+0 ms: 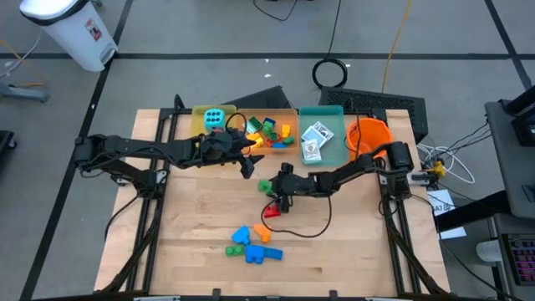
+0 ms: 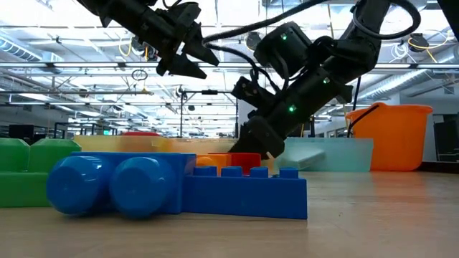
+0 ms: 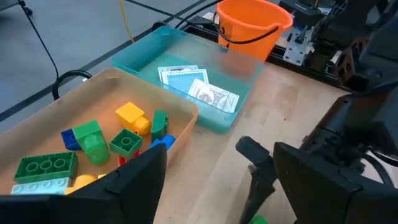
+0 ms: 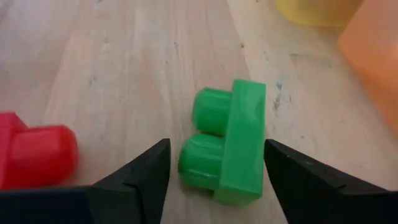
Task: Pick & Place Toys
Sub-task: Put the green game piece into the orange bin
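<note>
My right gripper (image 1: 272, 189) is open, low over the table's middle. Its fingers stand on either side of a green brick (image 4: 227, 143) that lies on its side on the wood, studs level. A red brick (image 4: 34, 155) lies beside it. My left gripper (image 1: 247, 165) is open and empty, raised above the table beside the orange tray (image 3: 180, 112) of bricks; it also shows in the left wrist view (image 3: 217, 165). A cyan die (image 1: 214, 119) sits in the yellow tray. Card packs (image 3: 199, 87) lie in the teal tray. The red die is partly in view in the yellow tray.
The yellow, orange and teal trays (image 1: 333, 111) stand in a row along the far edge, with an orange bucket (image 1: 369, 134) to their right. Several blue, green and orange bricks (image 1: 252, 244) lie near the table's front edge. A black cable (image 1: 313, 226) loops over the wood.
</note>
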